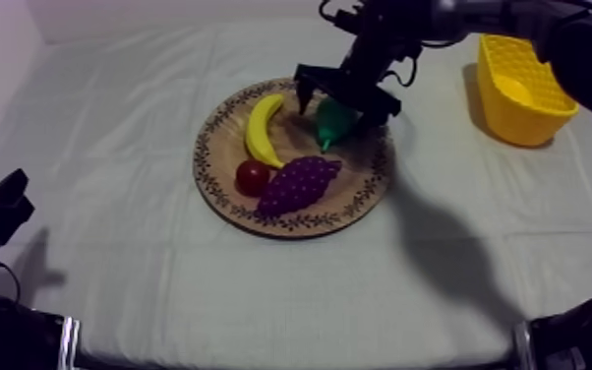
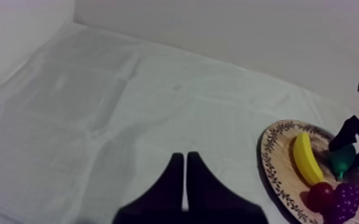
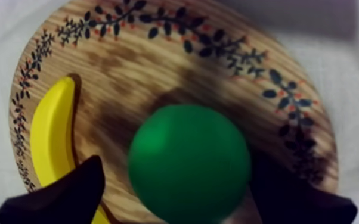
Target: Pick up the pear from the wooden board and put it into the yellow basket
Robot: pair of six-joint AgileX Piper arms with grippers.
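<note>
Right gripper [image 1: 337,111]: 2 fingers apart, straddling the pear [image 3: 188,161], not yet clamped. Pear sits on the wooden board [image 1: 361,172], near the banana [image 1: 261,128]. Step: grasp. Next move calls for closing, lifting clear, then carrying to the yellow basket [image 1: 518,120]. Left gripper [image 2: 185,179]: fingers together, idle.

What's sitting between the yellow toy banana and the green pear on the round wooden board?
One black finger of the open right gripper, over bare wood of the round wooden board, between yellow banana and green pear; the right wrist view shows it.

Pear [image 1: 331,126] partly hidden under right jaws; grapes [image 2: 349,201] wholly in view in the top pic.
</note>
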